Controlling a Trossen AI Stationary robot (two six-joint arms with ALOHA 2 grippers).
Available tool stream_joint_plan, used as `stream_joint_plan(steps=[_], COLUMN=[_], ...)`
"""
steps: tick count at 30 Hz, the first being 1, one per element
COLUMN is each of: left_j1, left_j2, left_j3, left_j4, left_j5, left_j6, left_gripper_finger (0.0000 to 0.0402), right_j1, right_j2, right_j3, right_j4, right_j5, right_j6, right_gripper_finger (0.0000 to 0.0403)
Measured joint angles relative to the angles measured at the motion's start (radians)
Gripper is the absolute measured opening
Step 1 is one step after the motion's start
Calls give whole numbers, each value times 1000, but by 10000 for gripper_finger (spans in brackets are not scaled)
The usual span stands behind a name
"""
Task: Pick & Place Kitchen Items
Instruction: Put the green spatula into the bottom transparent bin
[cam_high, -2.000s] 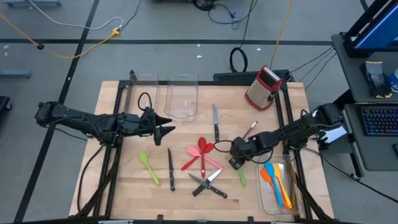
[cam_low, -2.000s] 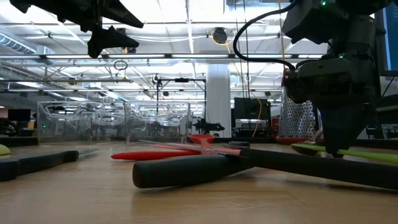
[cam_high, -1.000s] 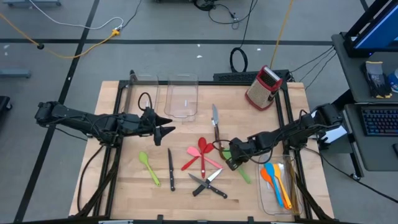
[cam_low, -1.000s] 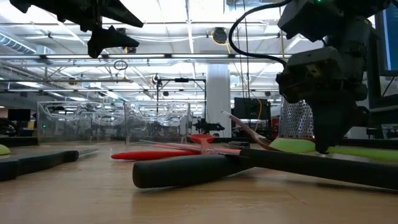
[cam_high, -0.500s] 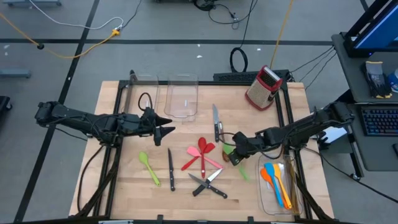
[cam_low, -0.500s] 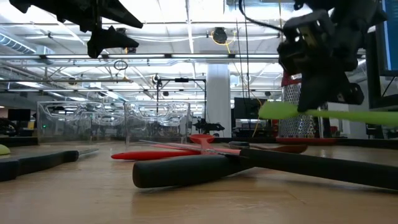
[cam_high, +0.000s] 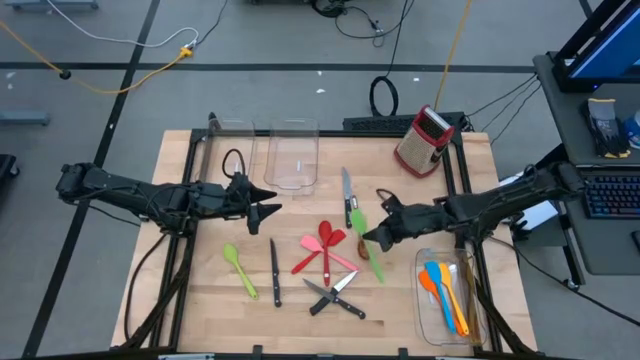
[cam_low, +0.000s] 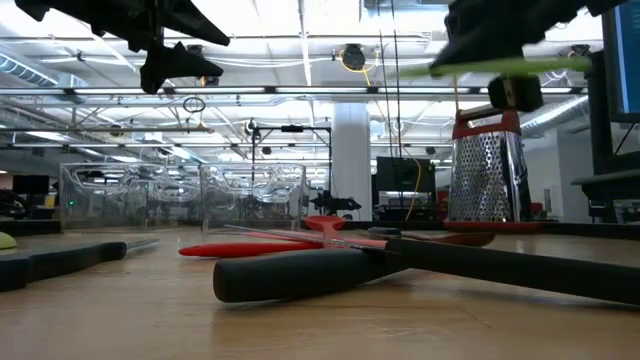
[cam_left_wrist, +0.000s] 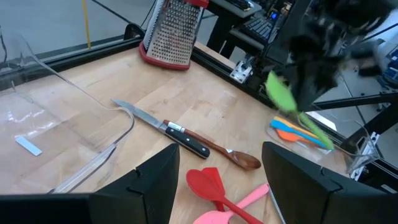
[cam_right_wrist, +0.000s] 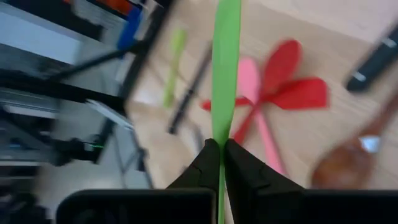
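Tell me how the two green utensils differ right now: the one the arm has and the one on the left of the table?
The green utensil in the right gripper is pinched between shut fingers and lifted off the table; the other green utensil lies flat on the wood, untouched. The held green utensil hangs over the middle, by the brown spoon; the lying one sits left of a black-handled knife. Both are bright green with one broader end.

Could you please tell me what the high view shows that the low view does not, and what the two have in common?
Only the high view shows the bin on the table's right side holding orange, blue and yellow utensils, the lone green spoon on the left, and the whole of both arms.

Only the low view shows the room's ceiling lights beyond the table.

Both show the right gripper shut on the green spatula, lifted off the table, the red grater, and the left gripper hovering open.
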Motion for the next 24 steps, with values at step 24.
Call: stream_joint_plan(steps=[24], left_j1=[0], left_j2=[0], left_j3=[0], left_j4=[-7], left_j5=[0], left_j6=[-4], left_gripper_finger=[234], right_j1=[2], right_j2=[-82], right_j3=[-98], right_j4=[844], right_j5=[-276], right_j6=[-273], right_gripper_finger=[0])
